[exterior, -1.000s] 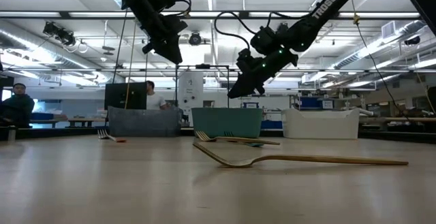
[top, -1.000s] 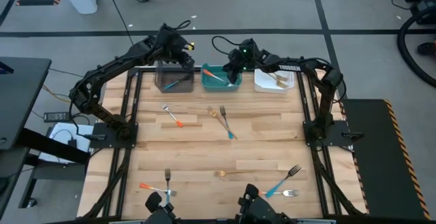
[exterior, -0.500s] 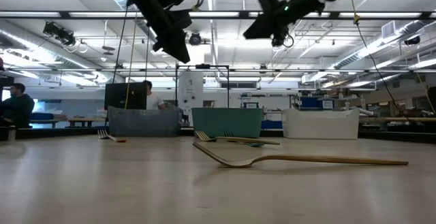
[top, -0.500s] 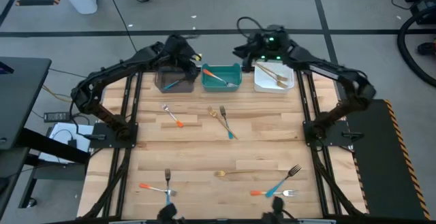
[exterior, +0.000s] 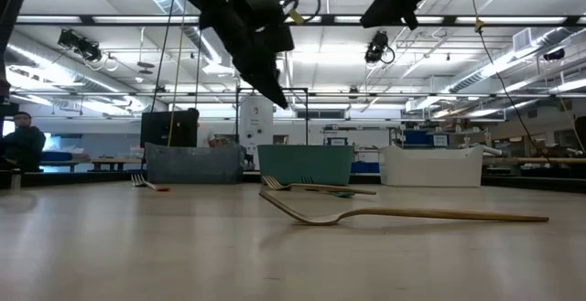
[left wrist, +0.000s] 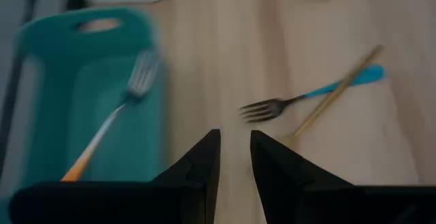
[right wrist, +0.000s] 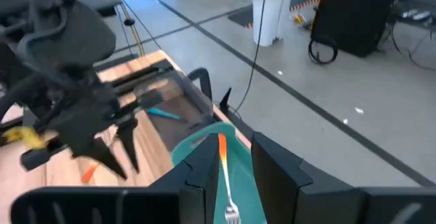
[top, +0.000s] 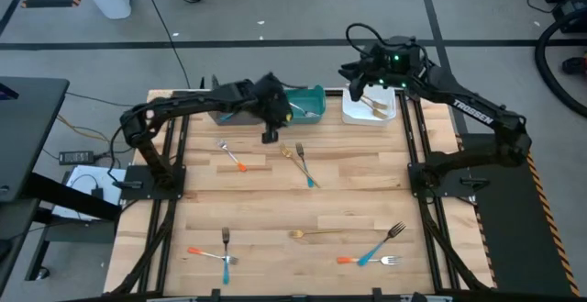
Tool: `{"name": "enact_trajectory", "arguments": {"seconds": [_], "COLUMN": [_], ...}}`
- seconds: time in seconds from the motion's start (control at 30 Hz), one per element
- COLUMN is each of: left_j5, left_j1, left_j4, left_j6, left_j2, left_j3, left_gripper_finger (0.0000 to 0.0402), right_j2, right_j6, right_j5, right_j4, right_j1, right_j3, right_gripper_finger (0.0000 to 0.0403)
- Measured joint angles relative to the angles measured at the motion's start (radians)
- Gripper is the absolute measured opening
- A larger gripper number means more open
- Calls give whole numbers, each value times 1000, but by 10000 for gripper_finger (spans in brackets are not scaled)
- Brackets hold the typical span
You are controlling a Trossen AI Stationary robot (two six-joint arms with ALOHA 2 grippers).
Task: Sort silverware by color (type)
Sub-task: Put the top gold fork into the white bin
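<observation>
My left end effector hangs spread and empty; its wrist view shows the crossed blue fork and gold fork; right end effector spread.

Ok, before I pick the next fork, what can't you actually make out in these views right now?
- Grey bin: the left arm covers most of it in the high view, so its contents are hidden.
- White bin: the low view shows only its wall; the high view shows gold pieces, count unclear.
- Teal bin: blurred in the left wrist view; one orange-handled fork is readable.
- Left gripper and right gripper: nothing seen between the fingers.
</observation>
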Motion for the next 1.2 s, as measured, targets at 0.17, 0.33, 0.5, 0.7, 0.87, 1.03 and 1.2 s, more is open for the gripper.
{"name": "enact_trajectory", "arguments": {"seconds": [0.17, 0.33, 0.5, 0.7, 0.87, 1.03, 1.2], "left_j5": [50, 55, 60, 58, -10, -20, -19], "left_j1": [-48, -93, -130, -162, -183, -185, -186], "left_j4": [41, 86, 97, 95, 125, 123, 110], "left_j6": [69, 93, 104, 191, 221, 245, 249], "left_j2": [79, 149, 208, 262, 287, 301, 320], "left_j3": [0, 0, 0, -1, 0, 2, 1], "left_gripper_finger": [91, 91, 91, 91, 91, 91, 91], "right_j2": [16, 47, 65, 68, 68, 68, 68], "right_j6": [-2, -18, -33, -31, -31, -31, -31], "right_j5": [0, -9, -19, -19, -20, -20, -21], "right_j4": [-59, -105, -157, -171, -171, -172, -176], "right_j1": [10, 10, 10, 10, 10, 11, 11], "right_j3": [0, 0, -1, -1, -1, -1, -1], "right_gripper_finger": [94, 94, 94, 94, 94, 94, 94]}}
